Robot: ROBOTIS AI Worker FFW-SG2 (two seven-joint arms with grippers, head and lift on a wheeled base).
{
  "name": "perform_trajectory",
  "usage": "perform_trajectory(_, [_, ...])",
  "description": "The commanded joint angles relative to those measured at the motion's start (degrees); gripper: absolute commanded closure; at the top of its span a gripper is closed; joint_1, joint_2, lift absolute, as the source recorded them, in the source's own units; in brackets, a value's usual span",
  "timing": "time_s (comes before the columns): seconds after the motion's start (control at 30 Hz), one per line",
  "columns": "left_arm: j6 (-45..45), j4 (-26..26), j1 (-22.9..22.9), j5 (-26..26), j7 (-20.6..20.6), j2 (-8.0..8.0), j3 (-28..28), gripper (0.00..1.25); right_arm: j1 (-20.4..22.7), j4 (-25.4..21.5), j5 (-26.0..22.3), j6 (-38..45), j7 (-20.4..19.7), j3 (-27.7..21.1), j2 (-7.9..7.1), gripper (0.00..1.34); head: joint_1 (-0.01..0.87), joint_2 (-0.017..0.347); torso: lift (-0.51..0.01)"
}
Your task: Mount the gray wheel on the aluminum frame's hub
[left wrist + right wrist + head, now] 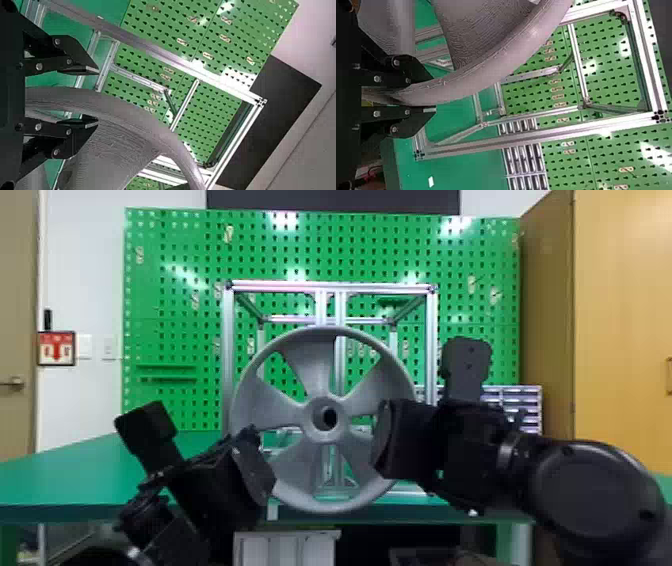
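Note:
The gray wheel stands upright, facing the head camera, in front of the aluminum frame. The frame's central uprights pass behind the wheel; its hub is visible. At the wheel's lower left is my left gripper; at its right side is my right gripper. In the left wrist view the left gripper is open, its fingers on either side of the wheel's rim with a gap on one side. The right gripper is shut on the rim in the right wrist view.
The frame stands on a green table before a green pegboard. Small drawers stand behind at the right, beside a wooden cabinet. A white box sits below the table's front edge.

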Motion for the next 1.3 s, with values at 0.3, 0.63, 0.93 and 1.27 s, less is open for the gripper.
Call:
perform_trajectory(0.3, [-1.47, 3.13, -1.48, -0.11, -0.61, -0.7, -1.27, 0.74, -0.58, 1.46, 2.03, -0.89, 2.23, 0.22, 0.05, 1.17, -0.005, 0.006, -0.499])
perform_trajectory(0.63, [-1.64, 3.75, -2.27, -0.63, -0.7, -0.7, -1.62, 0.74, -1.37, 2.61, 2.21, -1.06, 2.49, -0.04, 0.05, 1.17, -0.005, 0.006, -0.499])
perform_trajectory(0.93, [-2.26, 4.98, -2.98, -0.81, -0.96, -0.7, -2.15, 0.73, -2.07, 3.48, 2.56, -1.24, 2.58, 0.31, 0.05, 1.17, -0.005, 0.006, -0.499])
perform_trajectory(1.27, [-3.31, 7.18, -4.29, -1.34, -1.32, -0.61, -2.68, 0.73, -2.69, 4.8, 3.17, -1.59, 2.93, 0.48, 0.05, 1.17, -0.005, 0.006, -0.499])
